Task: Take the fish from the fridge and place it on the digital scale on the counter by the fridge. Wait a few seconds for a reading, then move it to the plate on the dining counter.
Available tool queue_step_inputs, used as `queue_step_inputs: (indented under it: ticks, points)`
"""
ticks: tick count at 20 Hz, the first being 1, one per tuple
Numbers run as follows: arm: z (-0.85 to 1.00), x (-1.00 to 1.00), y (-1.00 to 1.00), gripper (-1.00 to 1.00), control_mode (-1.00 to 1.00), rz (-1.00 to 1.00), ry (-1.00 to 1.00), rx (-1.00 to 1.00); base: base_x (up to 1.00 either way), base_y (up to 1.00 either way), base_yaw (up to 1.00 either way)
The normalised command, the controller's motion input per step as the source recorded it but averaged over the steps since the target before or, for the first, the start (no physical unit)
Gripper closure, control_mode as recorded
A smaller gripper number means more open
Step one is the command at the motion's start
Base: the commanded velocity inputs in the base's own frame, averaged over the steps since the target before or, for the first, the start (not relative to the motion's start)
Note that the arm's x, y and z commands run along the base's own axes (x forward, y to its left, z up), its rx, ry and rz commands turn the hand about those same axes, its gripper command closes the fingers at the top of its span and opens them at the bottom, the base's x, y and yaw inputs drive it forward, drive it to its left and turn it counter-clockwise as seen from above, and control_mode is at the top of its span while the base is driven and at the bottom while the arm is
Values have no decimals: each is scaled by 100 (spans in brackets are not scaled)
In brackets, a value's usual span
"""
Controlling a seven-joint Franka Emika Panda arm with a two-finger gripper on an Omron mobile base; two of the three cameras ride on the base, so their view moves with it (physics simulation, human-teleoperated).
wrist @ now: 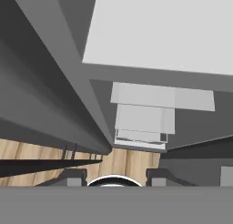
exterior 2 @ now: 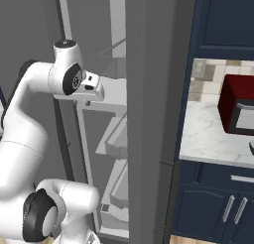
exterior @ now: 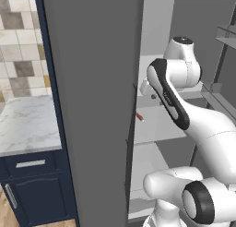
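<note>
The fridge (exterior: 92,106) stands open, showing pale shelves. A tiny orange-red fish (exterior: 139,116) lies at the left front edge of a middle shelf (exterior: 156,127). My gripper (exterior: 150,94) hangs in front of that shelf and higher than it, slightly right of the fish and apart from it. From the right, the gripper (exterior 2: 88,102) sits under the white hand, in front of the fridge's door bins. The hand view looks straight down past the shelves to the wooden floor. There the gripper (wrist: 116,176) is open, its fingertips (wrist: 75,177) wide apart with nothing between them. The fish is outside that view.
A short marble worktop (exterior: 27,124) over navy drawers lies left of the fridge. On the other side, another marble worktop (exterior 2: 208,134) carries a red microwave (exterior 2: 238,111) and a dark rounded thing (exterior 2: 251,148) cut by the frame edge. The fridge's side wall (exterior 2: 149,114) stands close to the arm.
</note>
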Motion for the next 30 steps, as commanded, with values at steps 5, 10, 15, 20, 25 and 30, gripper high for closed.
queue_step_inputs:
  ticks: [5,10,15,20,25,30]
  points:
    - [-10,-3,0,-100,-100,0,1,0,0,0,0]
    - [3,-2,-16,-100,-100,0,-4,7,0,0,0]
    - [30,-16,-47,-100,-100,0,-27,25,0,0,0]
    - [46,-2,-11,-100,-100,0,-22,6,0,0,0]
    - [42,28,23,-100,-100,-1,-1,-12,0,0,0]
    - [33,46,-1,-100,-100,-10,13,-20,0,0,0]
